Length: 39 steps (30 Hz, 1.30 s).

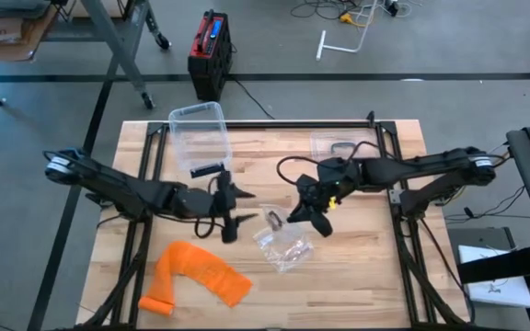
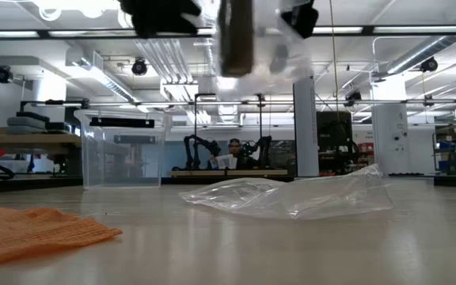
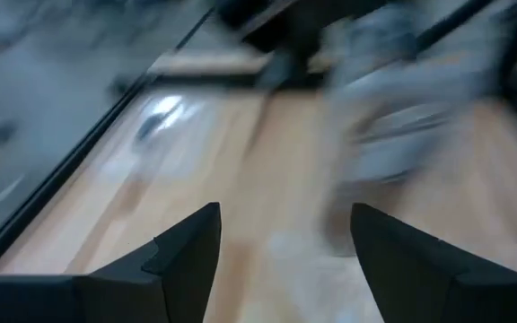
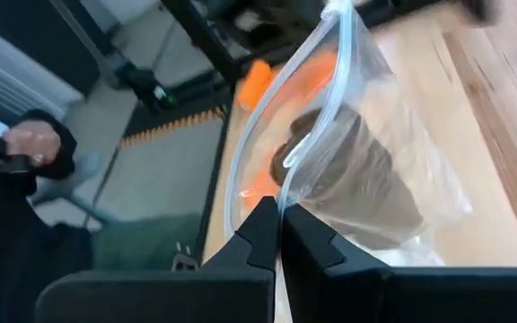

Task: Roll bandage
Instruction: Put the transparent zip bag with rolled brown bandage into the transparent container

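Wooden desk (image 1: 375,267) on a grey floor, workshop beyond. Clear bin (image 1: 199,133) near the far edge. Orange cloth (image 1: 196,276) near the front. Right end effector (image 4: 281,235) clenched on a plastic bag (image 4: 366,170) holding the dark bandage roll (image 4: 353,175). Left end effector (image 1: 230,208) spread, released.

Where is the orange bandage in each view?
High view: orange bandage, lower left of the table.
Low view: bottom left, lying flat.
Left wrist view: not in it.
Right wrist view: upper middle, beside the lifted clear bag.
Shared landmark: that bag, in high and low too.
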Tool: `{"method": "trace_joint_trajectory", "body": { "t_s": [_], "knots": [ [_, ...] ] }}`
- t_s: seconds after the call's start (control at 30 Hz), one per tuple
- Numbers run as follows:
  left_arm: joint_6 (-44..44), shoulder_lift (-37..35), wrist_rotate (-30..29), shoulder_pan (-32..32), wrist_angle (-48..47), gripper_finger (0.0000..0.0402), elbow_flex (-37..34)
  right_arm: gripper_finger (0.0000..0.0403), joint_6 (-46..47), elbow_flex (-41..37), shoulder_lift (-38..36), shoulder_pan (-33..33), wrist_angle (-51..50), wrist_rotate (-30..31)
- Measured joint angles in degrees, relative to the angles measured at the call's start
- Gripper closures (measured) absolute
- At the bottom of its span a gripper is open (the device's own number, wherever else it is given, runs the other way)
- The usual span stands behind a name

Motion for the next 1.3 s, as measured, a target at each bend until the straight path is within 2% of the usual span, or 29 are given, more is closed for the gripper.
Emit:
{"method": "trace_joint_trajectory", "body": {
  "t_s": [0.13,0.3,0.57,0.7,0.83,1.0,1.17,1.3],
  "knots": [
    [8.05,1.89,5.77,0.0,18.16,0.0167,-5.11,0.0403,-1.3,0.77,-1.27,0.07,-5.04,-0.02],
    [12.42,5.34,6.48,0.64,28.38,0.0182,-7.34,0.0403,-1.28,0.76,-1.28,0.09,-5.21,-0.19],
    [13.3,8.14,6.57,1.88,28.48,0.0199,-5.41,0.0403,-2.26,0.75,-0.52,0.11,-7.89,-4.48],
    [13.69,8.29,12.98,1.88,28.08,0.0207,-3.76,0.0403,-3.14,0.73,-0.5,0.11,-9.95,-4.04],
    [13.67,9.88,14.54,1.81,28.08,0.0225,-1.96,0.0403,-4.73,0.73,-0.52,0.11,-9.41,-4.03],
    [13.67,13.19,14.46,1.88,27.13,0.0263,0.24,0.0403,-4.84,0.74,-0.52,0.09,-9.1,-4.04],
    [13.67,15.36,14.44,1.86,22.33,0.0311,3.72,0.0403,-5.01,1.53,-0.52,0.37,-9.26,-4.06],
    [13.67,15.44,14.42,1.86,20.29,0.036,5.53,0.0403,-5.72,2.37,-0.52,0.35,-9.56,-4.02]
  ]
}}
